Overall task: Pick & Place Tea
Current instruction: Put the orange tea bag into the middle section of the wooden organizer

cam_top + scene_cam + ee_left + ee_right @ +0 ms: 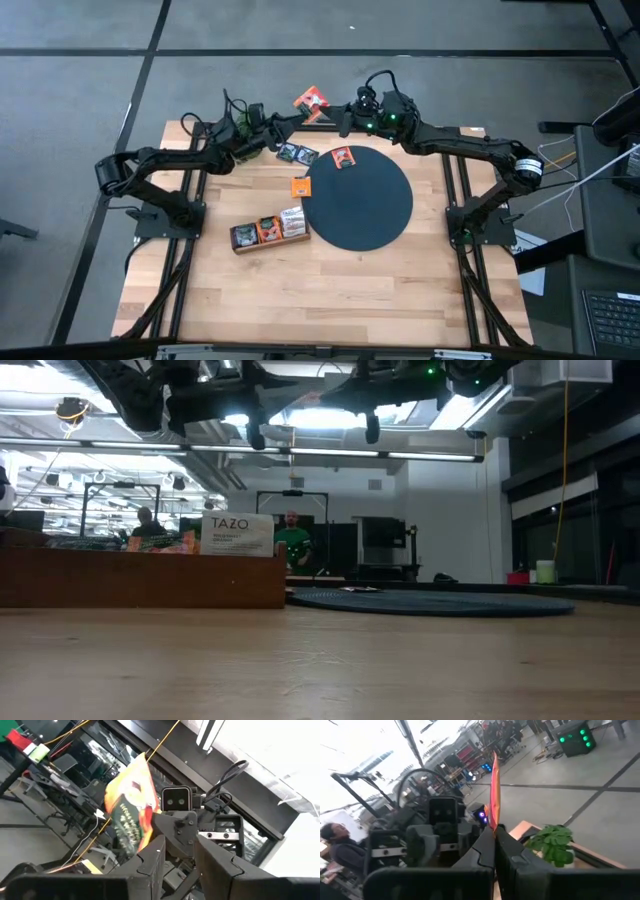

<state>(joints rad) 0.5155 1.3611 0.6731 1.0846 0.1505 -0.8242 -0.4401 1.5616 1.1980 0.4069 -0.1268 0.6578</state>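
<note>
An orange tea sachet (313, 102) hangs in the air over the table's far edge, between my two grippers. My right gripper (495, 832) comes from the right and is shut on it. My left gripper (181, 845) faces it from the left, open, with the sachet (131, 805) just beyond one fingertip. I cannot tell whether that fingertip touches it. More tea lies below: one orange sachet (343, 157) on the dark disc (375, 215), another (300, 186) beside it, dark ones (297, 154) near the far edge, and several in the wooden tray (270, 231). My right gripper pinches the sachet's lower edge (494, 822) between its two shut fingers, coming level from the table's right. In its wrist view the sachet shows edge-on. It stands up past the fingertips, tilted and clear of the table.
A green plant (552, 842) stands at the table's far edge under my left arm. The wooden tray (140, 580), with a TAZO sachet (238, 535) upright in it, lies left of the disc (430, 600). Bare wood spreads along the near side. People show in the room beyond.
</note>
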